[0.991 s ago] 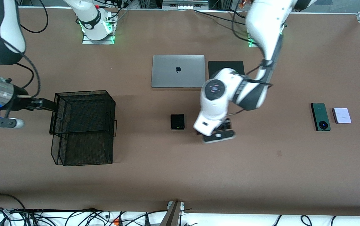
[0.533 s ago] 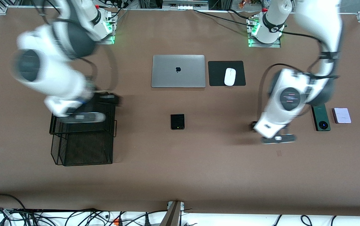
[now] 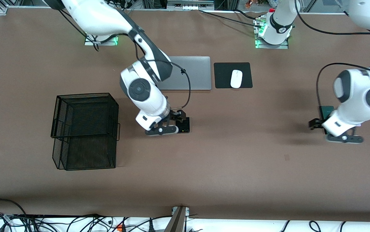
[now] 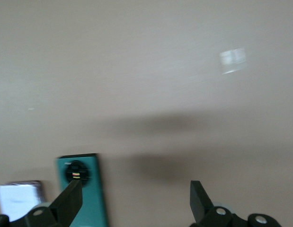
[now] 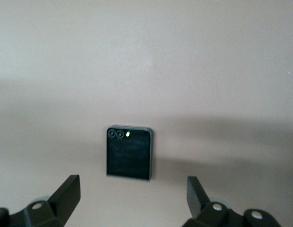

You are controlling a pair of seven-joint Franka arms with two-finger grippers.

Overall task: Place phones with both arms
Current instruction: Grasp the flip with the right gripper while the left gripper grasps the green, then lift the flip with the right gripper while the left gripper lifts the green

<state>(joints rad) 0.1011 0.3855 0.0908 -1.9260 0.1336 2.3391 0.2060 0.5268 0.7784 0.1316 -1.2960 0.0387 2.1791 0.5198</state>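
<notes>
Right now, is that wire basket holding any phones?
Empty: the wire basket shows only bare mesh; the black flip phone lies on the table.

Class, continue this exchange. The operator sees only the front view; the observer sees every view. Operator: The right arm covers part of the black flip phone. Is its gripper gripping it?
Observer: No. In the right wrist view the right gripper is open, its fingers clear of the black flip phone.
Operator: What does the left arm hide?
Observer: The lilac phone, lying beside the green phone.
Operator: Is that arm gripping anything?
Observer: No. The left gripper is open and empty, one finger over the green phone.
</notes>
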